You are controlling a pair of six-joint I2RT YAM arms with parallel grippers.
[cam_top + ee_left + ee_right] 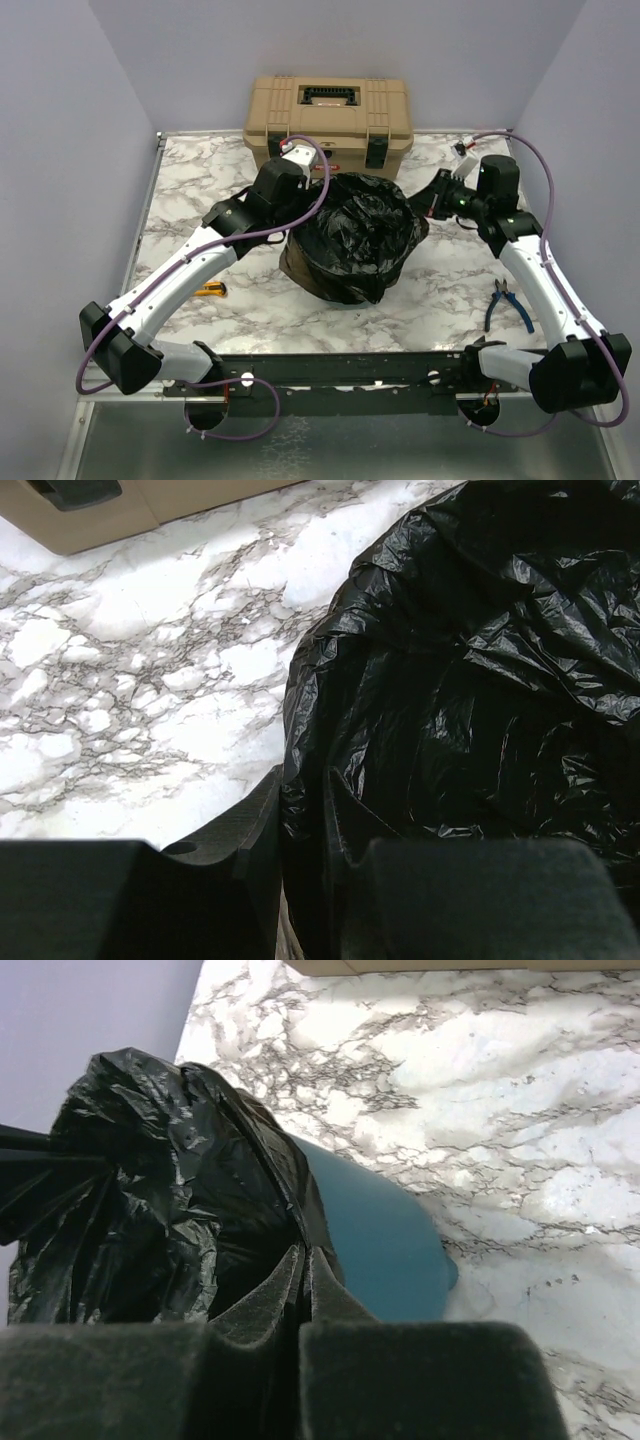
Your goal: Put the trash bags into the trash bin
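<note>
The black crinkly trash bag (355, 235) is draped over the trash bin in the middle of the table and hides it in the top view. The bin's teal side (375, 1245) shows only in the right wrist view. My left gripper (290, 215) is at the bag's left edge, shut on a fold of the trash bag (470, 680). My right gripper (425, 205) is at the bag's right edge, shut on the bag film (170, 1190) just above the bin's wall.
A tan toolbox (328, 118) stands behind the bin at the back of the marble table (200, 180). Blue-handled pliers (508, 305) lie at the right. A small yellow tool (210, 290) lies at the left, beside my left arm.
</note>
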